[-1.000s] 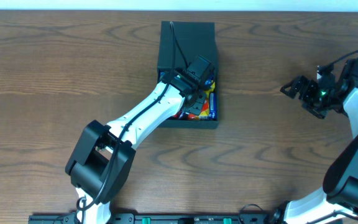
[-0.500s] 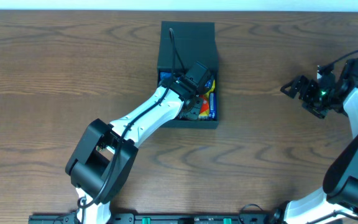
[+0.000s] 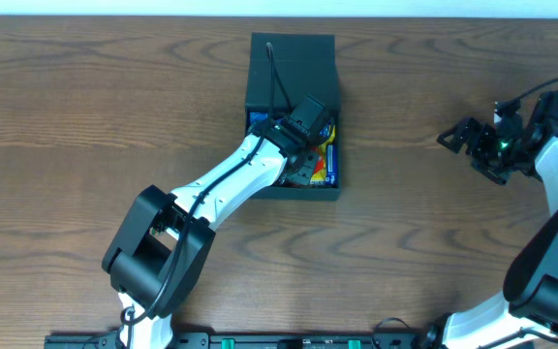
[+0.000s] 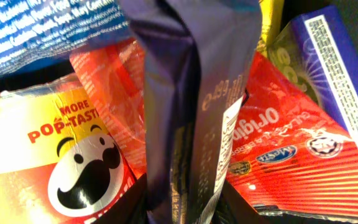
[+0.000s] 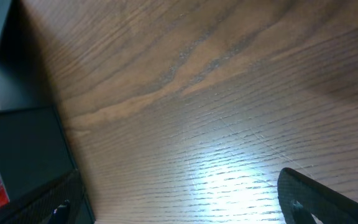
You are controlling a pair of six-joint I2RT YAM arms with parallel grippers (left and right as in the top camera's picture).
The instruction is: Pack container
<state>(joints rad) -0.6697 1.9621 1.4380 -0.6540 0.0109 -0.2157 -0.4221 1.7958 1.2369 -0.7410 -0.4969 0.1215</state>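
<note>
The black container (image 3: 291, 68) lies at the table's back centre with its flap lid open away from me and colourful snack packets inside. My left gripper (image 3: 304, 145) reaches down into it. In the left wrist view the left gripper (image 4: 182, 208) is closing on an upright purple packet (image 4: 191, 93), with a dark finger at each side of it. Under it lie a red packet with a moustached face (image 4: 73, 168) and a red striped packet (image 4: 278, 143). My right gripper (image 3: 458, 138) hovers open and holding nothing over bare wood at the far right.
A blue packet (image 4: 42, 31) and a purple-edged pack (image 4: 340, 81) crowd the box's sides. In the right wrist view the container's dark wall (image 5: 23, 149) shows at the left, beyond the open right gripper (image 5: 185, 205).
The left jaws have narrowed onto the purple packet, and the left wrist has shifted slightly deeper over the box. The right arm has not moved.
</note>
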